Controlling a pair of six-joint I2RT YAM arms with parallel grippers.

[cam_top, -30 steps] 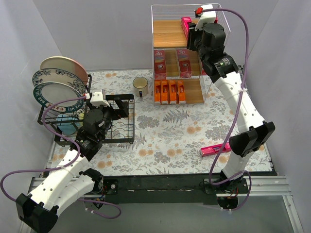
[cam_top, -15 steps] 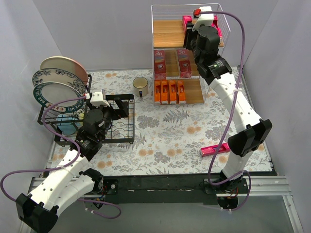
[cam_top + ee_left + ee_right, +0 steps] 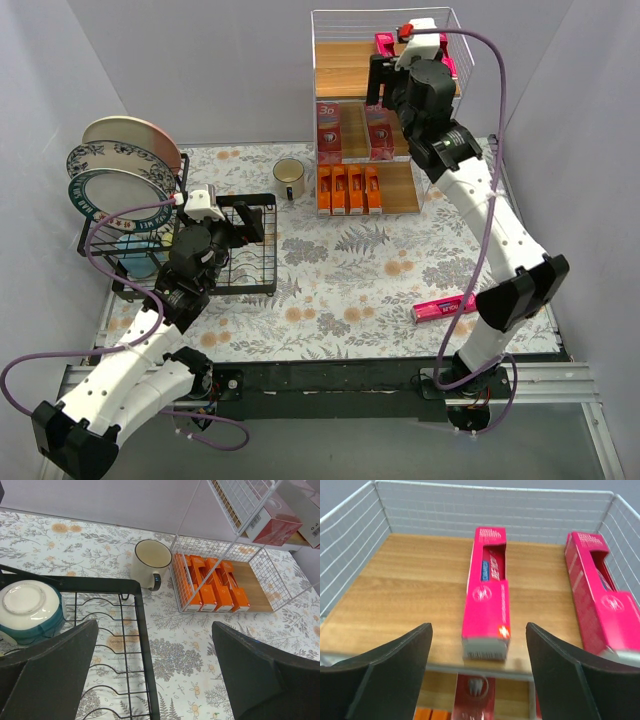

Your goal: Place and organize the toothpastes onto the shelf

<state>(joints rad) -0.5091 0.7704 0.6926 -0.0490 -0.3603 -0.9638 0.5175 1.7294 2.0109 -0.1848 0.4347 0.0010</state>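
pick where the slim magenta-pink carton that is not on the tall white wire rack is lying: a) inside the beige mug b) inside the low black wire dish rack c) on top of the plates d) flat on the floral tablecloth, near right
d: the slim magenta-pink carton lies flat on the floral tablecloth at the near right of the top view, well apart from the tall white wire rack with wooden boards.

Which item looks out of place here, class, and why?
One magenta-pink toothpaste carton lies alone and slanted on the table, apart from the shelf, where the other cartons sit sorted by colour.
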